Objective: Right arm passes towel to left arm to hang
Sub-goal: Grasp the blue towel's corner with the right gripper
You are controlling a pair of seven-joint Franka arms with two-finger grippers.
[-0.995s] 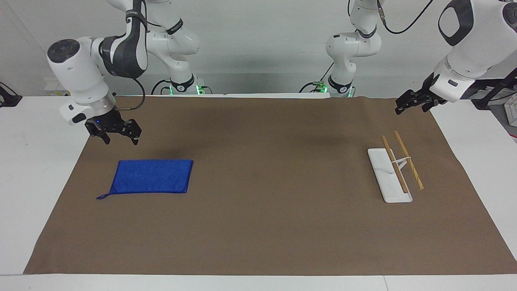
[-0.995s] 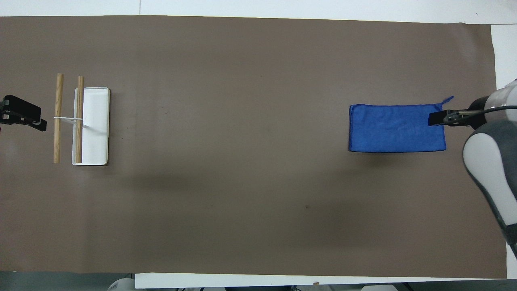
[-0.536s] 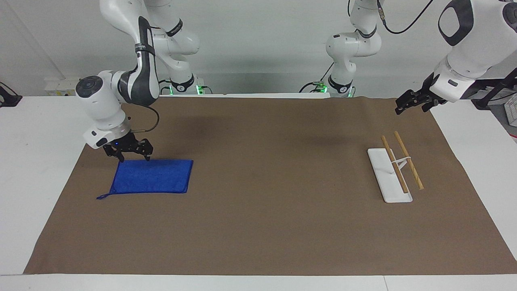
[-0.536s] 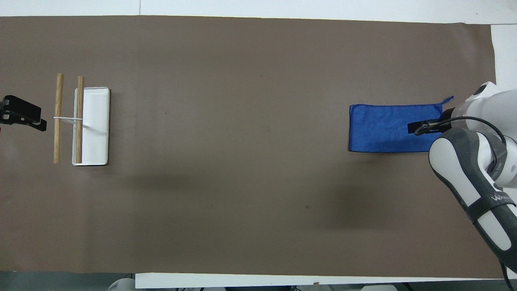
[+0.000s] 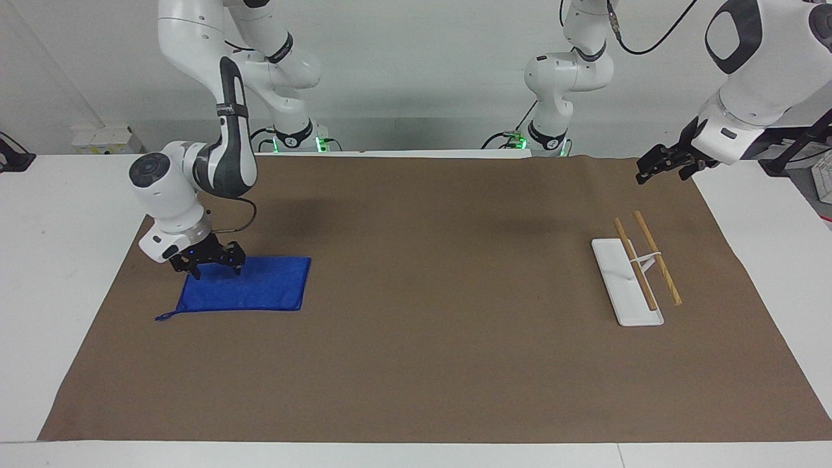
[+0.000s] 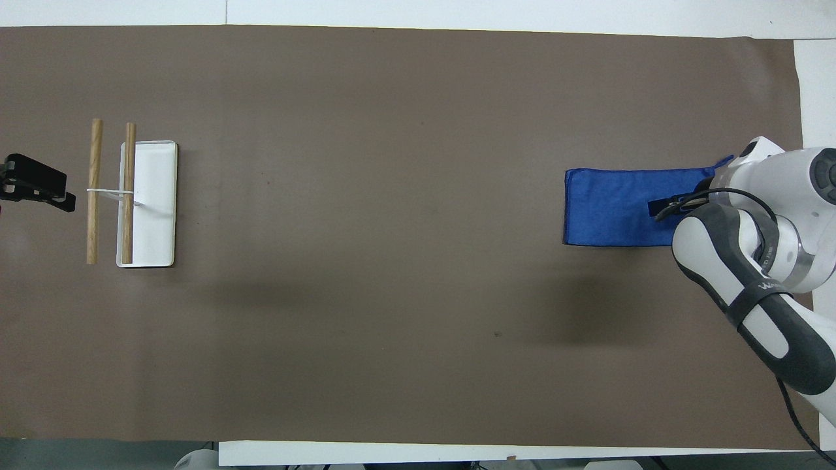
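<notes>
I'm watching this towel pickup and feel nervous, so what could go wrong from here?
1. The right gripper is down over the middle of the flat towel, fingers spread. It may pinch only a thin fold, which could slip.
2. It may catch the brown mat with the cloth.
3. The rack and the waiting left gripper are at the table's left-arm end, so the handover needs a long carry and the towel may sag or drop.

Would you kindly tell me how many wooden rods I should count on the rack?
2. Both wooden rods lie side by side across the white rack at the left arm's end of the table: one over its base, the other just off its edge.
</notes>
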